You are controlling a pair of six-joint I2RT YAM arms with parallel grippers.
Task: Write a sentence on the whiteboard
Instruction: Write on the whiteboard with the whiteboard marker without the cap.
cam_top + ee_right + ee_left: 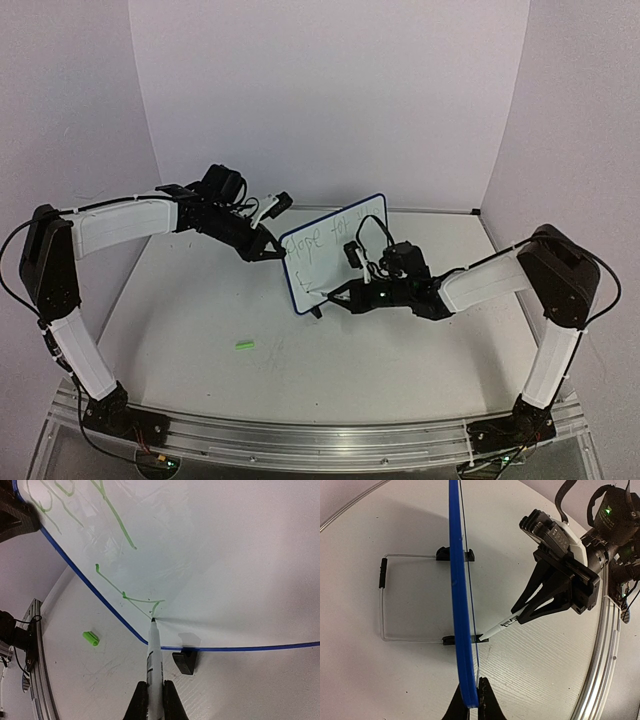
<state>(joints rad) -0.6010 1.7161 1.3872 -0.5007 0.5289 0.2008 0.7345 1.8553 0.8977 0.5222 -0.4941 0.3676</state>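
Observation:
The whiteboard (335,250) with a blue rim stands upright on its wire stand (382,600) at mid-table, with green writing on its face (115,515). My left gripper (272,250) is shut on the board's top left edge (462,680). My right gripper (340,297) is shut on a white marker (153,655). The marker's tip touches the board's lower left area at the end of a green stroke (152,611). The marker also shows in the left wrist view (500,627).
The marker's green cap (244,345) lies on the table left of the board, also in the right wrist view (90,638). A black stand foot (185,661) sits just right of the marker. Walls close the back and sides.

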